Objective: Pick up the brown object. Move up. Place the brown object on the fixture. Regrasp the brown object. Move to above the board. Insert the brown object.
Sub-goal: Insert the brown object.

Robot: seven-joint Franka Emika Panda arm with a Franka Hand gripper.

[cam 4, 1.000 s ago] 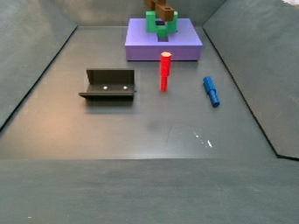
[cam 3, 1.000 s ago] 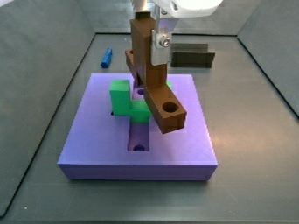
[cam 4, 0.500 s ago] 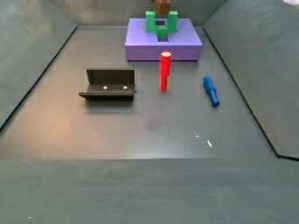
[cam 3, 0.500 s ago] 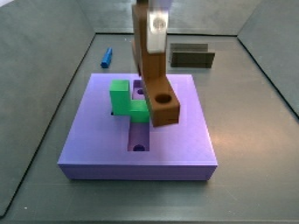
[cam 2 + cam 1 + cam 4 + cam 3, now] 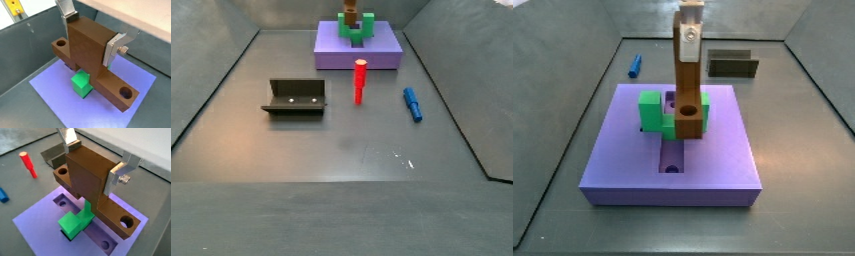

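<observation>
The insertion is in hand. The gripper (image 5: 97, 159) hangs over the purple board (image 5: 714, 165), its silver fingers (image 5: 115, 47) clamped on the upright stem of the brown object (image 5: 687, 95). In both wrist views that piece shows as a T, with a crossbar carrying a round hole at each end. In a side view its lower end hangs in the air above the green block (image 5: 651, 110), a little right of the board's lengthwise groove, which runs on toward 6 o'clock. It is not yet seated.

The next move, as I judge it, calls for a shift across to line up over the groove, then a straight push down with the crossbar kept square to the groove, then letting go; any twist could jam it against the green block.

The floor is a dull grey tray with sloped walls (image 5: 218, 85). In a side view the board (image 5: 378, 52) lies at 12 o'clock, the dark fixture (image 5: 295, 97) stands empty at 9 o'clock, a red peg (image 5: 361, 80) stands upright near the middle, and a blue peg (image 5: 412, 103) lies flat at 3 o'clock. All three are well apart from the board.
</observation>
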